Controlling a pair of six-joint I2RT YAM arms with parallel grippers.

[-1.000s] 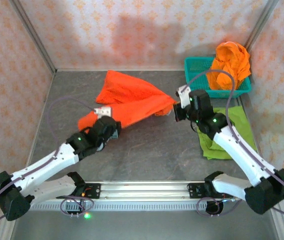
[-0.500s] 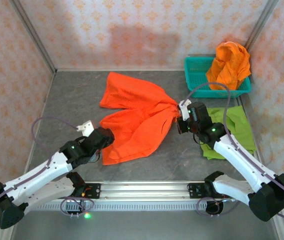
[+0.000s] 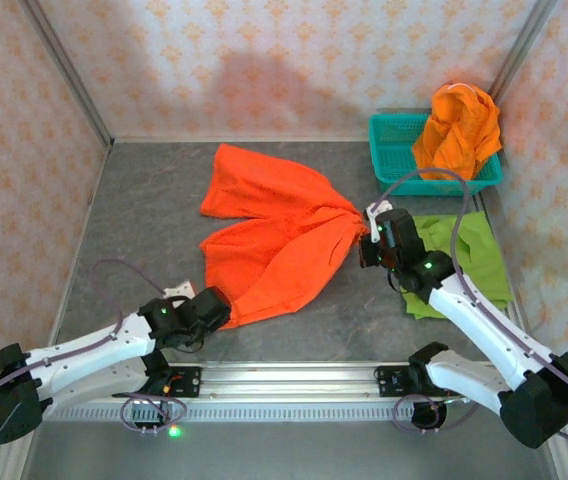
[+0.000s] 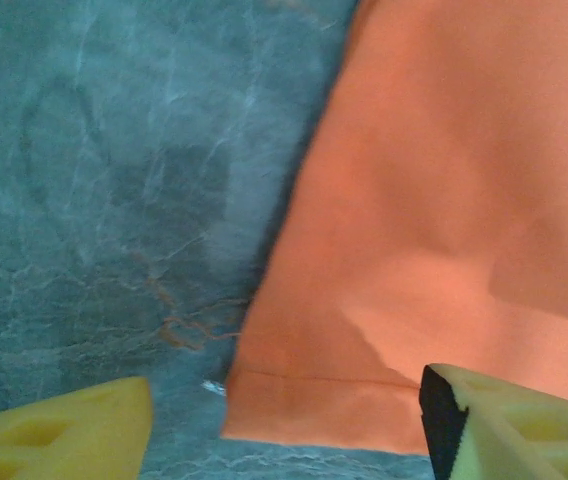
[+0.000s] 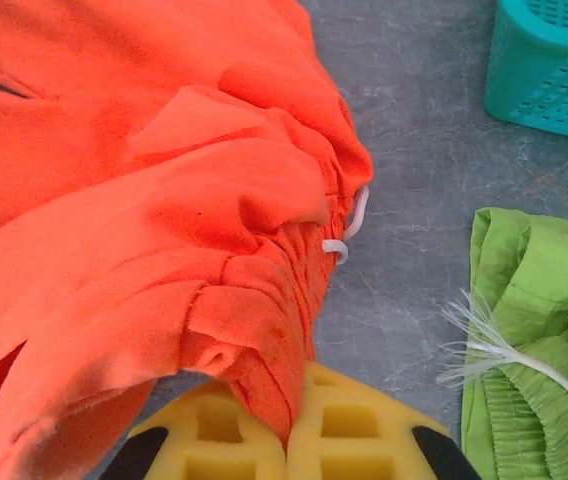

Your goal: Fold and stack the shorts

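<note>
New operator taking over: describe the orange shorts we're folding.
From the teal plastic basket at the far right, look left to the grey table's middle. The bright orange cloth shorts lie spread there, waist pinched in the right gripper; the other orange shorts sit heaped in the basket.

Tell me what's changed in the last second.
The left gripper let go of the orange shorts and drew back toward its base; the cloth now lies spread flat, not bunched. The right gripper stayed shut on the waist, sliding slightly nearer. The green shorts and basket are unmoved.
</note>
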